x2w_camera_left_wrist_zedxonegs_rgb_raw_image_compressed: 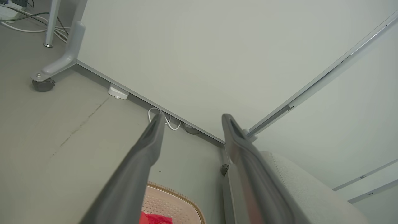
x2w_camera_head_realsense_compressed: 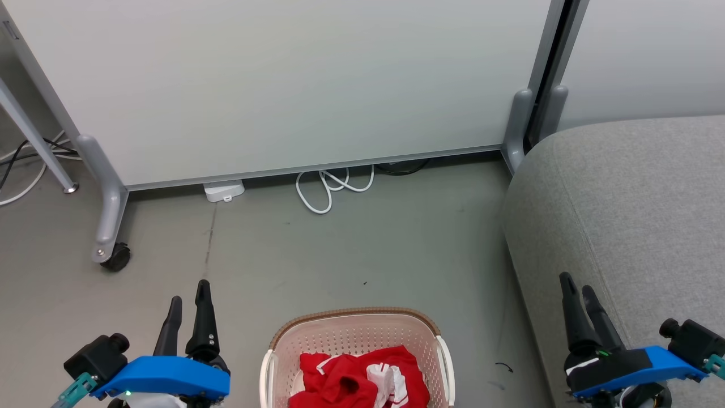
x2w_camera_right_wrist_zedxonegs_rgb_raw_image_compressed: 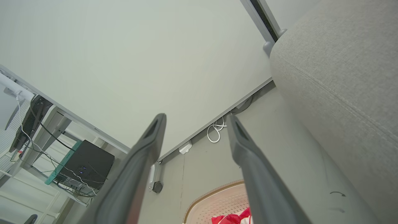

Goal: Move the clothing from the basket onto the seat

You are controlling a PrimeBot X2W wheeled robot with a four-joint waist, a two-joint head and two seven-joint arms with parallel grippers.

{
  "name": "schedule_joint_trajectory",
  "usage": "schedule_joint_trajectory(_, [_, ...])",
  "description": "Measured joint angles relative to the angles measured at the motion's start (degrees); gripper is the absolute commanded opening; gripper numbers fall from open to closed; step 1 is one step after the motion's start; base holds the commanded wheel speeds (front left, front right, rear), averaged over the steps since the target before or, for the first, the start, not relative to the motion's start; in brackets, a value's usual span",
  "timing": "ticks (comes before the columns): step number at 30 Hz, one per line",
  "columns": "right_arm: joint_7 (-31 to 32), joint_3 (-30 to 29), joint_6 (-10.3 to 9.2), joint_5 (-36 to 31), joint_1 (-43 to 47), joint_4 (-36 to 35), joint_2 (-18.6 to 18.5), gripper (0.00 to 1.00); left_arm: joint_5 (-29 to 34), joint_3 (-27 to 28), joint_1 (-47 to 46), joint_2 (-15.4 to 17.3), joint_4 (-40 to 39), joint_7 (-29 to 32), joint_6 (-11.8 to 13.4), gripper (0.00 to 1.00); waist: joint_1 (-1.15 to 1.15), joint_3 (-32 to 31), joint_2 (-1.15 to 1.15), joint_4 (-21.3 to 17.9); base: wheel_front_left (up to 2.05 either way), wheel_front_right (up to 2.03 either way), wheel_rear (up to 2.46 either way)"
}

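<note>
The cream basket (x2w_camera_head_realsense_compressed: 351, 334) with a brown rim stands on the floor at the bottom centre of the head view, and red clothing (x2w_camera_head_realsense_compressed: 354, 377) with white trim and a striped white part lies bunched inside it. The grey seat (x2w_camera_head_realsense_compressed: 628, 198) fills the right side. My left gripper (x2w_camera_head_realsense_compressed: 188, 290) hovers left of the basket, open and holding nothing. My right gripper (x2w_camera_head_realsense_compressed: 578, 283) hangs open at the seat's left edge, right of the basket. The basket (x2w_camera_left_wrist_zedxonegs_rgb_raw_image_compressed: 174, 202) and a bit of clothing (x2w_camera_left_wrist_zedxonegs_rgb_raw_image_compressed: 155, 218) appear low in the left wrist view, as do the basket (x2w_camera_right_wrist_zedxonegs_rgb_raw_image_compressed: 214, 202) and clothing (x2w_camera_right_wrist_zedxonegs_rgb_raw_image_compressed: 230, 218) in the right wrist view.
A pale wheeled partition (x2w_camera_head_realsense_compressed: 283, 85) stands behind, its caster (x2w_camera_head_realsense_compressed: 116, 258) at the left. A white cable (x2w_camera_head_realsense_compressed: 331, 190) and a small white box (x2w_camera_head_realsense_compressed: 224, 190) lie at its foot. Bare grey floor (x2w_camera_head_realsense_compressed: 340, 255) stretches between the partition and the basket.
</note>
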Motion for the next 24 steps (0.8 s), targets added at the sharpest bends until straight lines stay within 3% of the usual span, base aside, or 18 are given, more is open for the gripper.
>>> schedule_joint_trajectory(24, [-3.7,1.4,0.05,-15.6,-0.4,1.1,-0.1,1.00,15.9,-2.4,-0.3,0.6,0.7,-3.9,0.3,1.00,0.00,0.0,0.00,0.2,0.00,0.00,0.00])
